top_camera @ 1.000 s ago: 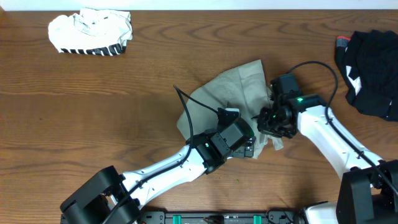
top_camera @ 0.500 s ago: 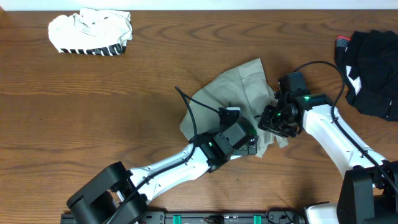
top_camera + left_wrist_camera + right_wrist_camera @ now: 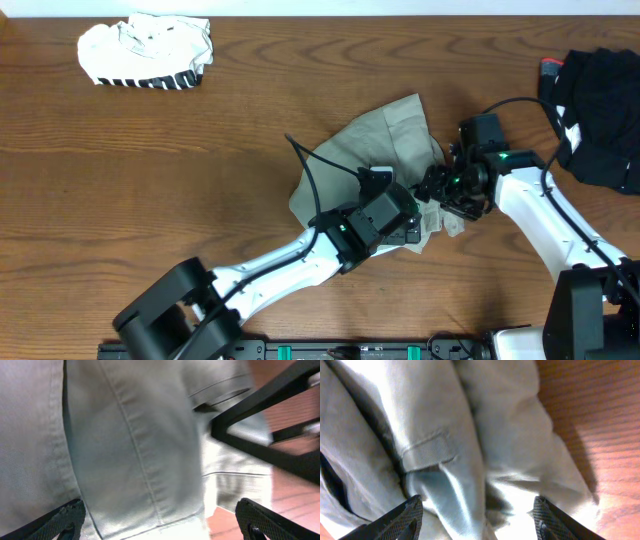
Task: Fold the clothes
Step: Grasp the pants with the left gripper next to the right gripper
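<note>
Overhead first. Shows the khaki garment [image 3: 370, 140] bunched near the middle of the table [image 3: 200, 200], not yet folded flat. Finds the right gripper [image 3: 437, 190] at the garment's right edge, a little farther right than a second ago, with jaws now parted where before nearly closed. Suggests a release of the cloth just made, so probably needs a new grip before the next fold. Places the left gripper [image 3: 408, 228] over the lower edge, spread wide as before. Notes a white striped garment [image 3: 145, 50] far left, well apart from the arms, and a black garment [image 3: 600, 100] far right, close beside the right arm.

Left wrist next. Shows its fingers [image 3: 67, 517] wide apart above seamed khaki cloth, pinching nothing.

Right wrist last. Shows its fingers [image 3: 405, 517] spread over rumpled khaki cloth, pinching nothing, with bare wood to the right.

Shows no box, basket or other container in any view.
</note>
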